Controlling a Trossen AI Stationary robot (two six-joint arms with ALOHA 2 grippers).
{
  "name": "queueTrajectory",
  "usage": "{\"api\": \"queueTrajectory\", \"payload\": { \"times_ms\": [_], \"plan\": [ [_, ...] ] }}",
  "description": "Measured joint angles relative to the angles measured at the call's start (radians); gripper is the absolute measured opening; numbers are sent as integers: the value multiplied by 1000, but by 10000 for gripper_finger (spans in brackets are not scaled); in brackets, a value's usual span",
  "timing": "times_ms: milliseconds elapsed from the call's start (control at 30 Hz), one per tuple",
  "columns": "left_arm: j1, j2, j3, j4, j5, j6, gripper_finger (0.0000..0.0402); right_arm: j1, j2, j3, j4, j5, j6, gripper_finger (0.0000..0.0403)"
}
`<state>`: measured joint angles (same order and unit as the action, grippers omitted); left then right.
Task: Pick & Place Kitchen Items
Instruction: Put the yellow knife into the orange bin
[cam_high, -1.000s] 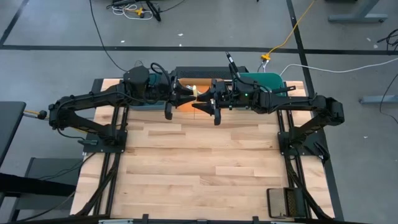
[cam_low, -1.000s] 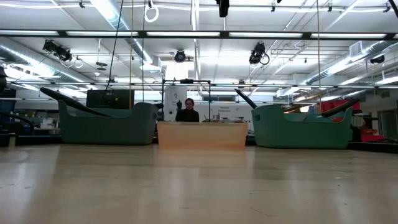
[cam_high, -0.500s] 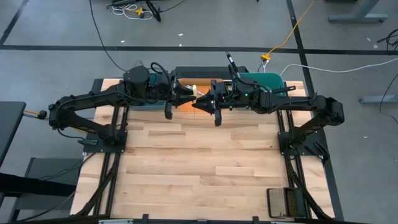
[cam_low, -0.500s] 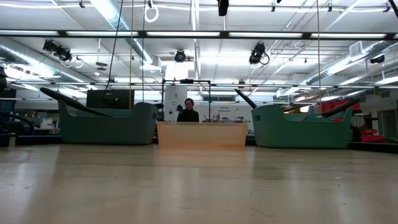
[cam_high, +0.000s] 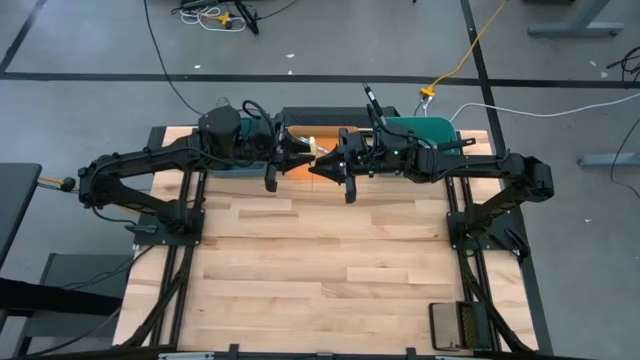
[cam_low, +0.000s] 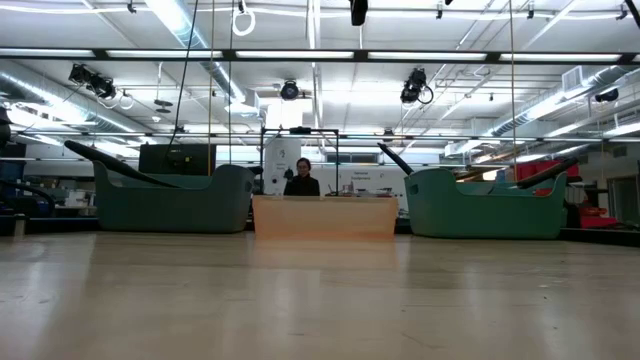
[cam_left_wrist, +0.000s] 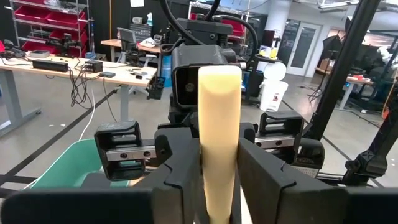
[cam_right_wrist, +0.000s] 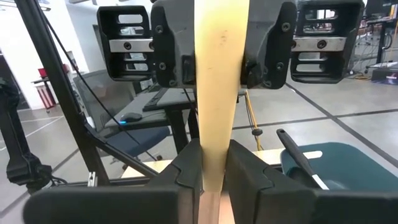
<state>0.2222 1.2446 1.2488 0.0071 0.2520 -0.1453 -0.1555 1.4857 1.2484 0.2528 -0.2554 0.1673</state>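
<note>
Yellow-handled knife (cam_left_wrist: 219, 143) is up in the air over the back middle of the table, handle pinched from both ends, blade out of sight. The left gripper (cam_left_wrist: 219, 182) hugs it nearside while the right gripper (cam_right_wrist: 214, 180) has just clamped narrow onto it too. Looks like a mid-air handoff, probably bound for the teal bin (cam_right_wrist: 336, 163) behind, once the left lets go.
</note>
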Motion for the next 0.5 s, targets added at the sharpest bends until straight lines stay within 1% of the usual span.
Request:
{"api": "queueTrajectory", "payload": {
  "times_ms": [200, 500],
  "plan": [
    [0, 0, 0, -4, 1, 0, 133, 0, 0, 0, 1, 0, 0, 55],
    [0, 0, -1, -8, -15, 0, 146, 0, 0, 0, 1, 0, 0, 55]
  ]
}}
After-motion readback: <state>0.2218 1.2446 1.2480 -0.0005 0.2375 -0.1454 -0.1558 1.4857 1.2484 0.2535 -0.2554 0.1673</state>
